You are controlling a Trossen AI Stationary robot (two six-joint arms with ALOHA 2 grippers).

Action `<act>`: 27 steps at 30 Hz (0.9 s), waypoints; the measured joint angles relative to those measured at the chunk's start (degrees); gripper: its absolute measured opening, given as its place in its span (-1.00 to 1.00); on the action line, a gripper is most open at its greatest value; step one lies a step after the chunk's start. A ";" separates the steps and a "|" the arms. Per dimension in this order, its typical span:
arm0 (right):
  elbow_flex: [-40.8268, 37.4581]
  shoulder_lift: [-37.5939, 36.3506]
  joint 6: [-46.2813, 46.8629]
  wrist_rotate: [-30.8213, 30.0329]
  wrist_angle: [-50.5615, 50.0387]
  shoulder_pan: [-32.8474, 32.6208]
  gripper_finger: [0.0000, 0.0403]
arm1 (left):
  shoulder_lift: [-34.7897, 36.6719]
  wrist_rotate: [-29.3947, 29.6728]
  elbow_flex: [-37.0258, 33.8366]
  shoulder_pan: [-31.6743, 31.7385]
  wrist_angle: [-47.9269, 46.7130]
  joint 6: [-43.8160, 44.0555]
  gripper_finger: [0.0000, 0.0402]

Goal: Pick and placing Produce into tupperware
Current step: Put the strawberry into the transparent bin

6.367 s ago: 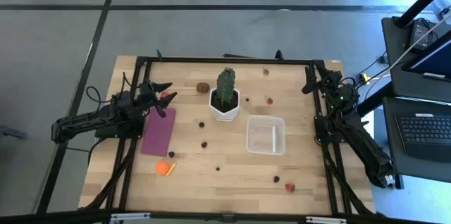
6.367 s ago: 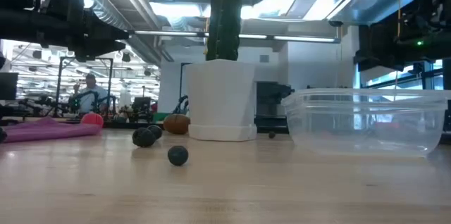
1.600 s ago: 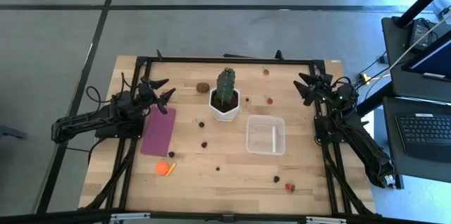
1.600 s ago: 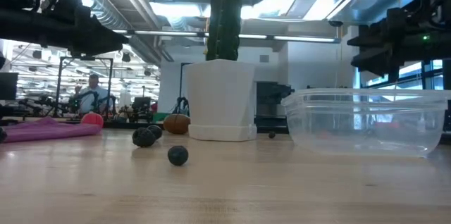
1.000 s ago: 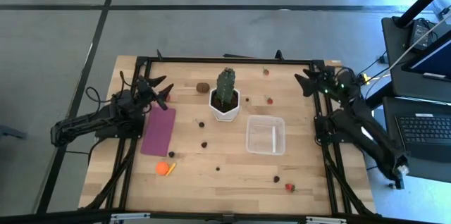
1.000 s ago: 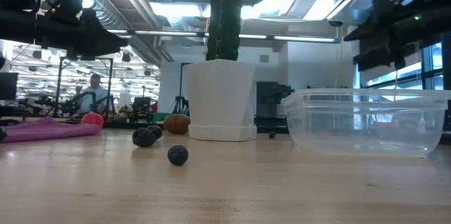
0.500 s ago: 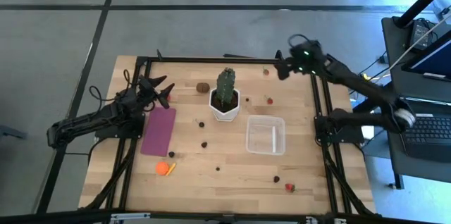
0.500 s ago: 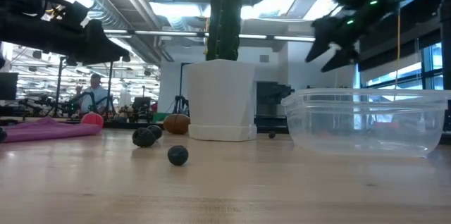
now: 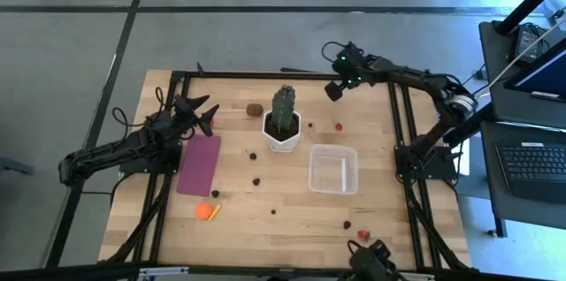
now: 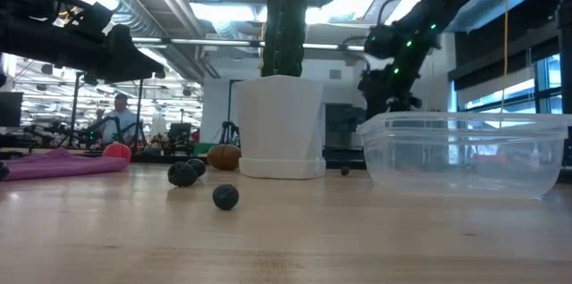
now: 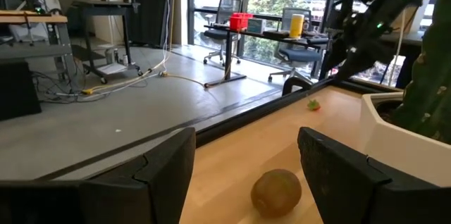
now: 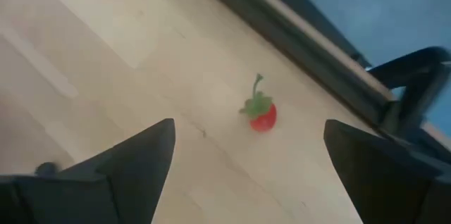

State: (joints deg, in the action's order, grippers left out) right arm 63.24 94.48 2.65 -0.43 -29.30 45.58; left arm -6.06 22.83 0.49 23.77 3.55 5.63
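- Right gripper (image 9: 336,89) has swung from the surface's right edge to the far edge; fingers wide apart, hovering over a small red stemmed toy fruit (image 12: 262,116).
- Judgement: pick imminent.
- Left gripper (image 9: 202,115) unchanged near the brown kiwi-like oval (image 11: 277,191); fingers apart, empty.
- Clear plastic tupperware box (image 9: 333,169) sits empty, right of centre.

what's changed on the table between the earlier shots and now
The right gripper has swung from the table's right edge across to the far edge, open, above a small red strawberry. The left gripper stayed near the purple mat, open and empty. The tupperware, cactus pot and scattered produce stayed put; nothing was grasped.
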 joint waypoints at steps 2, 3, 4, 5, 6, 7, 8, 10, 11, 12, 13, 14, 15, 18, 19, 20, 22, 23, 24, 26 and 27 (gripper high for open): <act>1.28 2.44 -0.23 0.01 -0.15 0.02 0.80 | 0.02 0.00 0.00 0.00 0.00 0.00 0.22; 1.92 3.55 -0.39 0.00 -0.41 0.02 0.80 | 0.02 0.01 0.00 0.00 0.00 0.00 0.22; 2.46 4.59 -0.74 0.00 -0.96 0.02 0.80 | 0.02 0.01 0.00 0.00 0.00 0.00 0.22; 2.84 5.56 -1.40 0.00 -1.62 0.02 0.80 | 0.02 0.00 0.00 0.00 0.00 0.00 0.22; 3.21 6.60 -1.62 -0.02 -1.98 0.04 0.80 | 0.02 0.00 0.00 0.00 0.00 -0.02 0.22; 3.42 7.45 -1.64 -0.02 -1.99 0.08 0.80 | 0.02 0.02 0.00 0.00 0.00 -0.06 0.22; 3.55 8.16 -1.67 -0.02 -2.00 0.17 0.80 | 0.02 0.02 0.00 0.00 0.00 -0.07 0.22; 3.81 9.39 -1.77 -0.02 -1.94 0.31 0.80 | 0.02 0.02 0.00 0.00 0.00 -0.15 0.22; 3.83 9.96 -1.83 -0.02 -1.84 0.38 0.80 | 0.02 0.02 0.00 0.00 0.00 -0.17 0.22; 3.83 10.53 -1.85 -0.02 -1.86 0.42 0.80 | 0.02 0.02 0.00 0.00 0.00 -0.17 0.22; 3.83 11.03 -1.88 -0.03 -1.94 0.60 0.80 | 0.02 0.02 0.00 0.00 0.00 -0.17 0.22; 3.83 11.47 -1.87 -0.04 -1.91 0.73 0.80 | 0.02 0.02 0.00 0.00 0.00 -0.17 0.22; 3.83 11.89 -1.84 -0.04 -1.77 0.82 0.80 | 0.02 0.02 0.00 0.00 0.00 -0.17 0.22; 3.83 13.05 -1.81 -0.07 -1.44 1.32 0.80 | 0.02 0.02 0.00 0.00 0.00 -0.19 0.22; 3.83 13.36 -1.81 -0.07 -1.15 1.52 0.80 | 0.02 0.02 0.00 0.00 0.00 -0.18 0.22; 3.83 13.61 -1.79 -0.07 -0.85 1.66 0.80 | 0.02 0.02 0.00 0.00 0.00 -0.18 0.22; 3.83 14.04 -1.73 -0.05 -0.40 1.95 0.80 | 0.02 0.02 0.00 0.00 0.00 -0.19 0.22; 3.83 14.25 -1.68 -0.07 -0.02 2.01 0.80 | 0.02 0.02 0.00 0.00 0.00 -0.19 0.22; 3.83 14.41 -1.68 -0.04 0.23 2.06 0.80 | 0.02 0.02 0.00 0.00 0.00 -0.17 0.22; 3.83 14.71 -1.67 -0.05 0.40 2.05 0.79 | 0.02 0.02 0.00 0.00 0.00 -0.19 0.22; 3.83 14.96 -1.66 -0.07 0.44 2.05 0.78 | 0.02 0.02 0.00 0.00 0.00 -0.20 0.22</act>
State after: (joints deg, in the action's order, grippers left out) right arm 67.07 109.44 0.99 -0.49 -28.86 47.64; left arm -6.04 22.85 0.49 23.77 3.55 5.43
